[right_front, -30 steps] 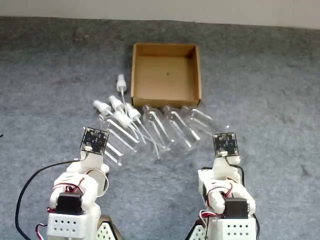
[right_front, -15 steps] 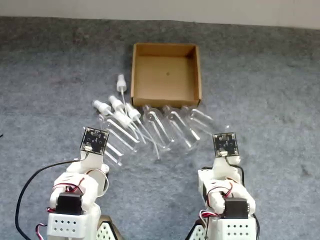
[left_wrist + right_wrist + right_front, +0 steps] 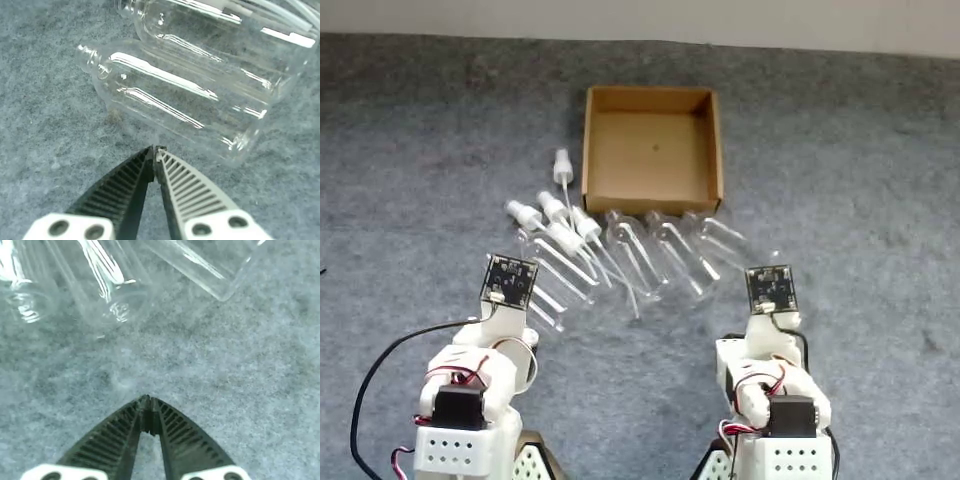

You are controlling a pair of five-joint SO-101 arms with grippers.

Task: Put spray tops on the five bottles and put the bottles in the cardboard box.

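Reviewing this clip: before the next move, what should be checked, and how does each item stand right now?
1. Left gripper empty: ok, shut on nothing.
2. Right gripper empty: ok, shut on nothing.
3. Cardboard box has room: ok, nothing inside.
4. Top on the bottle nearest the left gripper: not ok, its neck is bare.
5. Spray tops within reach: ok, lying beside the box.
6. All five bottles present: cannot tell, the clear bodies overlap.

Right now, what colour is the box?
The box is plain brown, like cardboard. The high view shows it best.
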